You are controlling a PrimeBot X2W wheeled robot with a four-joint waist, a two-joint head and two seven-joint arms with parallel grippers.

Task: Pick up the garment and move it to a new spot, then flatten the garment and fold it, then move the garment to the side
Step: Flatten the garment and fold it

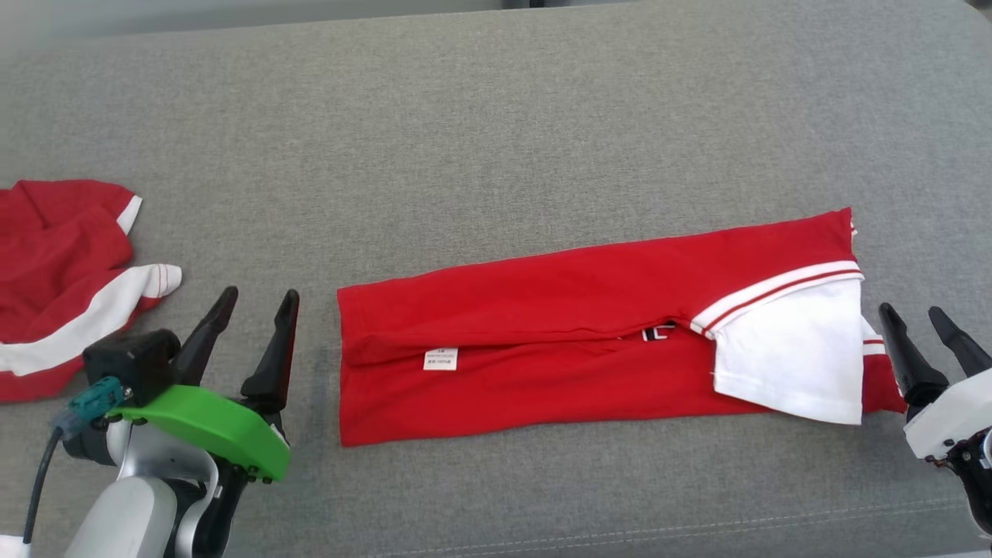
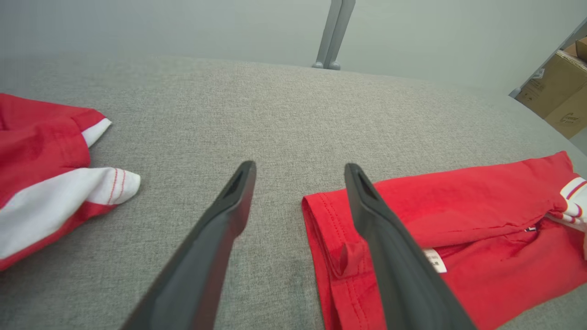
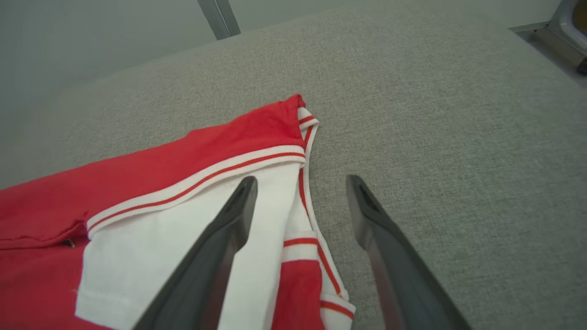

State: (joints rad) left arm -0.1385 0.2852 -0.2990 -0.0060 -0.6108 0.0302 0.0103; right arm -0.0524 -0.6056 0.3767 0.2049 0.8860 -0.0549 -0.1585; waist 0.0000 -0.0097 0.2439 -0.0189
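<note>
A red garment (image 1: 589,341) lies folded into a long band across the middle of a grey padded surface (image 1: 496,116), its white sleeve (image 1: 798,349) turned over the right end and a small white label (image 1: 440,359) showing along the fold near the left end. The left gripper (image 1: 260,294) hovers just off the band's left hem, fingers spread and holding nothing. The right gripper (image 1: 911,310) stands just beside the sleeve end, fingers likewise parted and empty; whether it touches the cloth cannot be told.

From the head view, a second red-and-white garment (image 1: 62,263) sits crumpled at the far left, well apart from the folded one.

The left wrist view brings in the stitched hem and a small pucker of cloth (image 2: 348,254) at the band's edge, plus a grey metal post (image 2: 335,32) and a cardboard box (image 2: 557,96) beyond the surface.

The right wrist view gives the close detail of the red-striped white trim (image 3: 206,176) running across the sleeve end, and a folded striped collar edge (image 3: 316,247) under it.
</note>
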